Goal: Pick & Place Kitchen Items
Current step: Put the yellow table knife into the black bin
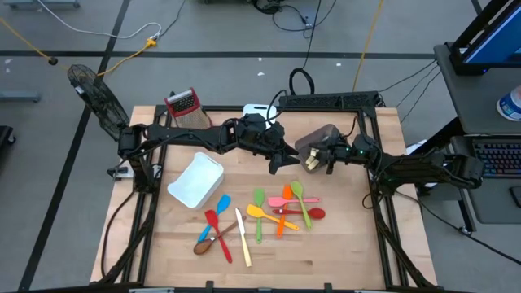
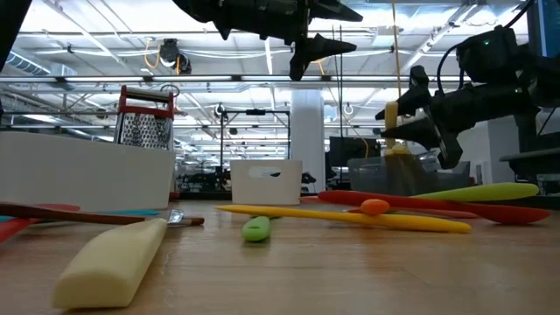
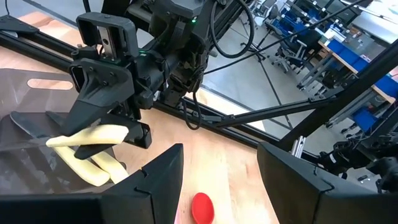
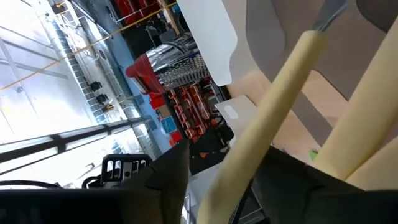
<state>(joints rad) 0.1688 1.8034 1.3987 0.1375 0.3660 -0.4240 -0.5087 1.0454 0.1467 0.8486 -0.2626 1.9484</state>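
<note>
The right tool (image 1: 313,162) hangs over the grey bin (image 1: 319,140), its fingers opening around a cream utensil (image 3: 93,135) that points down into that bin. The left tool (image 1: 281,163) hovers just beside it, fingers spread and empty. Two more cream utensils are already in the bin; the rest lie nearer on the counter (image 1: 342,244).

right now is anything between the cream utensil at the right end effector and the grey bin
Nothing visible. The cream utensil at the right end effector hangs directly over the grey bin; the left end effector hovers beside it, not underneath.
</note>
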